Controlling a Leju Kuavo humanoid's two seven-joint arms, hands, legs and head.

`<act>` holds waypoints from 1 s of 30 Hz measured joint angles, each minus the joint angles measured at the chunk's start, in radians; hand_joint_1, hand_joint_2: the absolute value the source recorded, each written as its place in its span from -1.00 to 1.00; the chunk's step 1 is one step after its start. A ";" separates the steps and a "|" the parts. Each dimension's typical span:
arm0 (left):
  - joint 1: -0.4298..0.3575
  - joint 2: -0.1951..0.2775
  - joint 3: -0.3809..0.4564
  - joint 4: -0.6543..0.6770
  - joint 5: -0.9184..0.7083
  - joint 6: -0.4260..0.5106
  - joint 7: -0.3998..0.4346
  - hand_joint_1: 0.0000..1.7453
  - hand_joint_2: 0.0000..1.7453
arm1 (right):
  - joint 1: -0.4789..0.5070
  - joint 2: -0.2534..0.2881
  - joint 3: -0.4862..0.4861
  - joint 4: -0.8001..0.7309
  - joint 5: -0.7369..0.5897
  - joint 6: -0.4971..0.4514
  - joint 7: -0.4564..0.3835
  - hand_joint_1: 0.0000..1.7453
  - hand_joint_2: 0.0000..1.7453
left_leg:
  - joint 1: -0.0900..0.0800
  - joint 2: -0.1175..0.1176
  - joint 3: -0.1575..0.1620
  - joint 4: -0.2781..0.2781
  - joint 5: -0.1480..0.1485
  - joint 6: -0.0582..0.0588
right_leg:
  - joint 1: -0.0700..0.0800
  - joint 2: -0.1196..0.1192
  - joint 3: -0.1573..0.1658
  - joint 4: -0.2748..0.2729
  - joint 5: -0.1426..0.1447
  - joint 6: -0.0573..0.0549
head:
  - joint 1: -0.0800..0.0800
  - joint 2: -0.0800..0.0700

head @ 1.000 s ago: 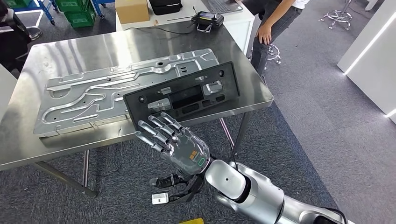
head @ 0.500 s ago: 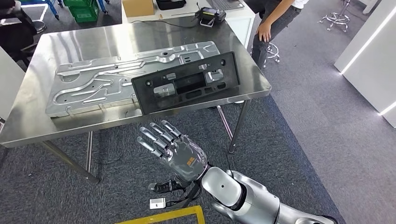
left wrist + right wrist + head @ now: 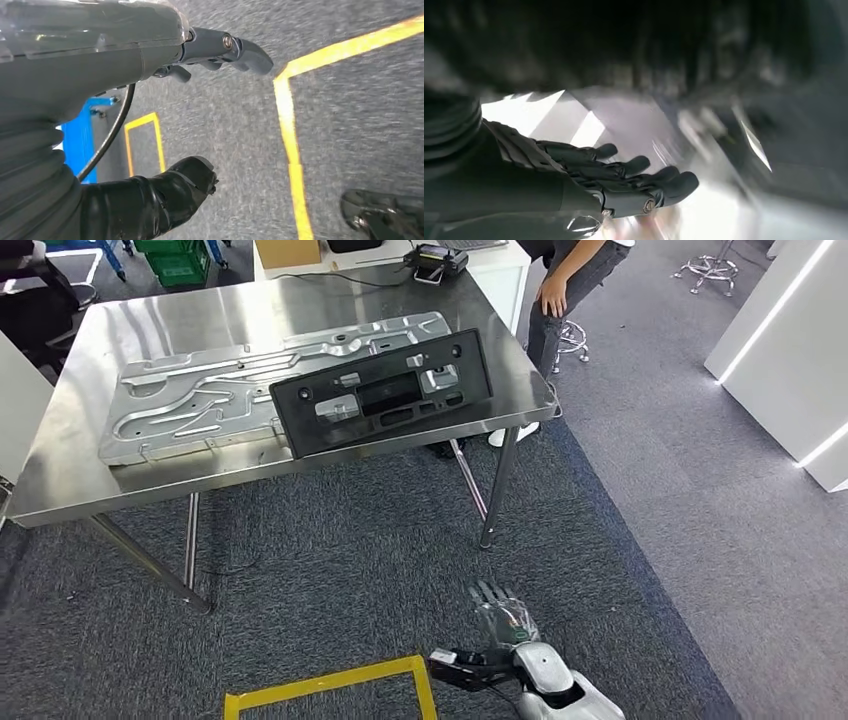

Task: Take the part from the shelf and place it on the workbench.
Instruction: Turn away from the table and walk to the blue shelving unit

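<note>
Carrying the right hand (image 3: pixel 505 623) low, fingers spread and straight, gripping nothing. Seeing the same in the blurred right wrist view: fingers stretched out, palm bare. Letting the left hand (image 3: pixel 100 55) hang over the carpet, fingers extended and apart from the thumb, likewise holding nothing.

Finding the black part (image 3: pixel 385 400) well ahead of the right hand and far above it, lying on the workbench (image 3: pixel 150 490), far edge resting on the silver panel (image 3: pixel 200 405), near edge sitting right at the bench's front lip. Judging the placement done and only the withdrawal remaining.

Doing that withdrawal well:
- Keeping the right hand well apart from the table leg (image 3: pixel 497 490) standing ahead of it and slightly toward the left hand's side.
- Staying below and behind the part's near edge, since any brush from under could be tipping it off the lip.
- Holding the fingers loose rather than curling them, avoiding a snag on anything nearby.
- Minding the yellow tape (image 3: pixel 330 680) on the floor just beside the right hand, and the person (image 3: pixel 560 290) standing far ahead past the bench.
- Checking, before leaving, that the part is lying steady; judging it slightly tilted on the panel, though not telling for certain.
</note>
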 joint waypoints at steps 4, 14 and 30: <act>0.004 0.025 0.034 -0.004 0.000 -0.011 0.000 -1.00 1.00 | 0.010 0.050 -0.121 0.239 -0.056 0.008 0.009 -1.00 1.00 | -0.001 0.000 -0.003 -0.004 -0.009 0.010 | -0.002 -0.007 -0.012 0.001 0.018 -0.005 | 0.000 0.000; 0.003 0.038 0.065 -0.005 -0.021 -0.014 0.002 -1.00 1.00 | 0.011 0.100 -0.227 0.446 -0.140 0.100 0.040 -1.00 0.50 | 0.008 -0.007 0.014 -0.050 0.109 0.035 | 0.002 -0.001 -0.016 0.033 -0.014 0.007 | 0.000 0.000; -0.047 0.025 0.074 -0.004 -0.094 -0.038 0.009 -1.00 -1.00 | 0.089 0.114 -0.512 0.554 -0.373 0.386 0.071 -1.00 -1.00 | 0.039 -0.009 -0.112 0.056 0.064 -0.057 | -0.021 0.002 -0.028 0.046 0.001 -0.008 | 0.001 0.000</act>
